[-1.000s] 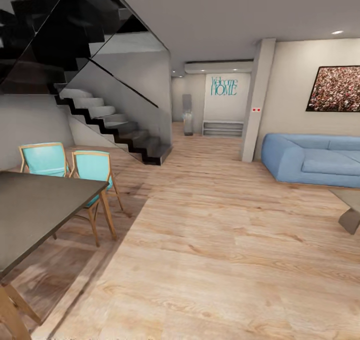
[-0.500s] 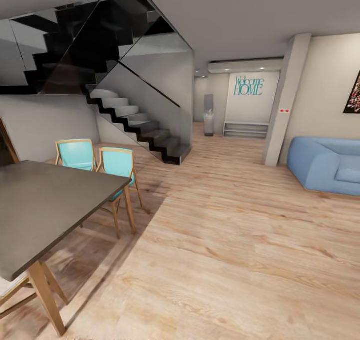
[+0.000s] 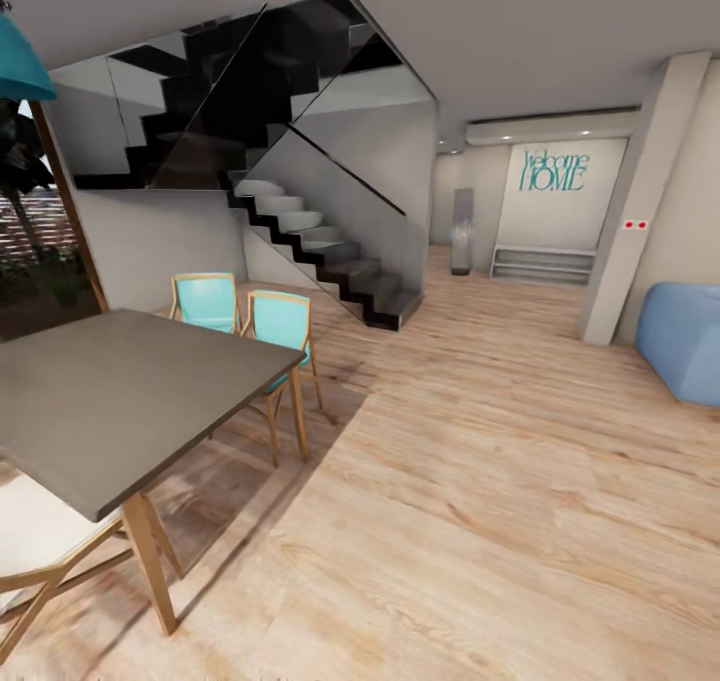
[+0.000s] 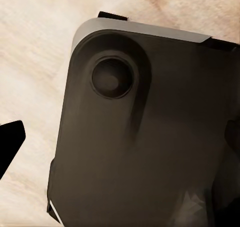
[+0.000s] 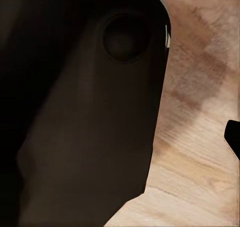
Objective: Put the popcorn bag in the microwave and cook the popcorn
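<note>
Left wrist view: we see a dark rounded panel of the robot's body (image 4: 145, 137) with a round recess, pale wood-plank floor (image 4: 35, 62) around it, and one black tip (image 4: 9, 142) at the frame edge. We can't tell whether our left gripper is spread or closed from that. Right wrist view is much the same: dark body panel (image 5: 85, 117), wood floor (image 5: 200, 152) beside it, a black tip (image 5: 233, 137) at the edge; right gripper state unreadable too.

Head view, moving outward: light wooden plank floor (image 3: 480, 521) runs across the room. Near us on the left stands a dark grey rectangular table on tan wooden legs (image 3: 110, 401), with a white-seated wooden chair (image 3: 40, 551) tucked under its near edge. Two turquoise-backed wooden chairs (image 3: 280, 326) stand side by side at its far end. Behind them, a black-and-white staircase with a dark glass balustrade (image 3: 320, 241) climbs left. A teal pendant lampshade (image 3: 20, 66) hangs at upper left. Further back, teal "Welcome HOME" wall lettering (image 3: 553, 171) sits above a low white shelf (image 3: 540, 264). A pale pillar (image 3: 640, 211) stands just beside the end of a blue sofa (image 3: 690, 341) at the right edge.

Popcorn bag, microwave: we're in the living area, not at them.
</note>
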### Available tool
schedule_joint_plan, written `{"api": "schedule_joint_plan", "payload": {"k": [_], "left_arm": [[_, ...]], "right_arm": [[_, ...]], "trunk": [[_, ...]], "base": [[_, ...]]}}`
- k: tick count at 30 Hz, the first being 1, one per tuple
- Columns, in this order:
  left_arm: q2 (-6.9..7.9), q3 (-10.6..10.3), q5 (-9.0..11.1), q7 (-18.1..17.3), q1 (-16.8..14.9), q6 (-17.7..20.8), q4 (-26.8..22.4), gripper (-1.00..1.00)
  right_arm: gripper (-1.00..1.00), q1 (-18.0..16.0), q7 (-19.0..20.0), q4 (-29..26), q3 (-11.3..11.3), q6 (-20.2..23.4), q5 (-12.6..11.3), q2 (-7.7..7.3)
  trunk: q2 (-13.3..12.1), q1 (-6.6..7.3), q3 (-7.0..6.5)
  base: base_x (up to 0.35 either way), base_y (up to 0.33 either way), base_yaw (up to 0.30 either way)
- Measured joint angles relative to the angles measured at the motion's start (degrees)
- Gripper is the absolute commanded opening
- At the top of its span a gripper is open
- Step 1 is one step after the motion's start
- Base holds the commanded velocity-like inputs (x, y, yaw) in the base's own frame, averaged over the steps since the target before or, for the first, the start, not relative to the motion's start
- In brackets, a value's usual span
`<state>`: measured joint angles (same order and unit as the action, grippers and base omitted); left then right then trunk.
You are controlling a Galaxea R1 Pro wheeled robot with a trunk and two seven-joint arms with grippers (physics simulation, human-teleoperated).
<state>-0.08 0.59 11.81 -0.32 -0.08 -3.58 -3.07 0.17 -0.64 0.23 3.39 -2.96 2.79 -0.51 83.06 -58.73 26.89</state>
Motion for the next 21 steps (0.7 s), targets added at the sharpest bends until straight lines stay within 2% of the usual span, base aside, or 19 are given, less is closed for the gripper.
{"api": "schedule_joint_plan", "payload": {"k": [21], "left_arm": [[0.00, 0.00, 0.00, 0.00, 0.00, 0.00, 0.00, 1.00]], "right_arm": [[1.00, 0.00, -0.08, 0.01, 0.00, 0.00, 0.00, 0.08]], "trunk": [[0.00, 0.00, 0.00]], "base": [[0.000, 0.000, 0.281]]}}
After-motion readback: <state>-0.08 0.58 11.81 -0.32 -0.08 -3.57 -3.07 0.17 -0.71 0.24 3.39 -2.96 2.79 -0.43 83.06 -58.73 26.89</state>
